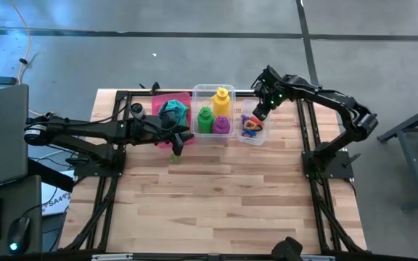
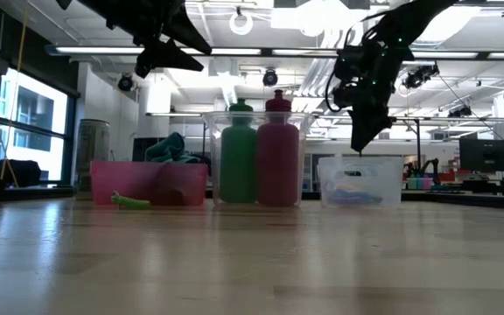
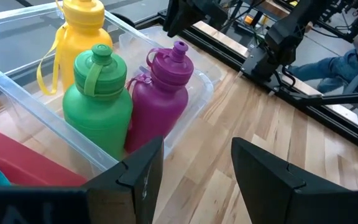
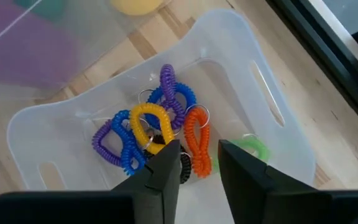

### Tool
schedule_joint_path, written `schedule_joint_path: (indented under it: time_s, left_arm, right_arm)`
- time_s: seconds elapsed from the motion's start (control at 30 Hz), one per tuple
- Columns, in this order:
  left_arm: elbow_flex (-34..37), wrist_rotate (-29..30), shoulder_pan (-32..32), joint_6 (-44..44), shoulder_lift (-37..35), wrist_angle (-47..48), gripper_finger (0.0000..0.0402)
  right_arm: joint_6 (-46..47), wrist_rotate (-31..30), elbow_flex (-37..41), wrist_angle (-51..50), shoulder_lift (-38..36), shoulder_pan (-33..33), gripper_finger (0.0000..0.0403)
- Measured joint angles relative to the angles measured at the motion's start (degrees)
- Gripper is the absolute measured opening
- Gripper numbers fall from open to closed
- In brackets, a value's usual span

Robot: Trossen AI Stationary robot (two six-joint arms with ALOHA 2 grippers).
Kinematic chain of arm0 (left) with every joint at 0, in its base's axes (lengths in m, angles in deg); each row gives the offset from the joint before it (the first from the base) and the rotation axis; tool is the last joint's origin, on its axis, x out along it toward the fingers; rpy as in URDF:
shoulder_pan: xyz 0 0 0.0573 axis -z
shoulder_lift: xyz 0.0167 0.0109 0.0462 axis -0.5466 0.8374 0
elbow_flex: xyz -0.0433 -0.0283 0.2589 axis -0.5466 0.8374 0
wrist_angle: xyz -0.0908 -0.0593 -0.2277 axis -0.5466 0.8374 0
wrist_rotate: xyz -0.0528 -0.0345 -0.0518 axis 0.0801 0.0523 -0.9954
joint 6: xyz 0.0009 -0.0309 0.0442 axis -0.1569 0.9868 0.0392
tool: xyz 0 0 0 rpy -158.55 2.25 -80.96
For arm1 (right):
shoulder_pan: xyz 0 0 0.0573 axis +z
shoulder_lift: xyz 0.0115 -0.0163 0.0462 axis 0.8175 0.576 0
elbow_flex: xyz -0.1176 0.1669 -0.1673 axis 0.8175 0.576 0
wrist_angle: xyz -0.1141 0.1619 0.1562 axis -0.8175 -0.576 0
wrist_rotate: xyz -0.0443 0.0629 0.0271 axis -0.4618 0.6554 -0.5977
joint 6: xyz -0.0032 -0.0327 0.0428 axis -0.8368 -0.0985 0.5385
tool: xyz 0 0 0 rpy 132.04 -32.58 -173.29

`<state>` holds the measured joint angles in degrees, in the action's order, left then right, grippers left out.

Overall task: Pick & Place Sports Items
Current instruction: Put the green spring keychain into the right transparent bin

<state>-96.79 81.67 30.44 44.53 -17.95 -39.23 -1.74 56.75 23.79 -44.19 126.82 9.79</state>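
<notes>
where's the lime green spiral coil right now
In the high view the lime green spiral coil lies on the bare table just in front of the pink bin, under the left gripper, outside any bin.

Open-plan lab: exposed ceiling ducts (image 2: pixel 234 66), strip lights, monitor (image 2: pixel 484 155), concrete floor (image 1: pixel 194 58).

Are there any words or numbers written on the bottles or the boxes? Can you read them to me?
None can be read. The green bottle, purple bottle, yellow bottle, pink bin and small clear bin show no writing.
A white sheet beside the table bears print too small to read.
</notes>
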Motion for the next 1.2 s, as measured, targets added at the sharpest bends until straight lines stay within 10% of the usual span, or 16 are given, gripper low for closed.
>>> schedule_joint_path:
  time_s: [1.2]
  left_arm:
    - [-13.31,-1.66,12.63,-1.06,-0.82,33.44,0.0186]
  right_arm:
    - [15.94,2.06,0.0,1.04,-26.96,0.02,0.0139]
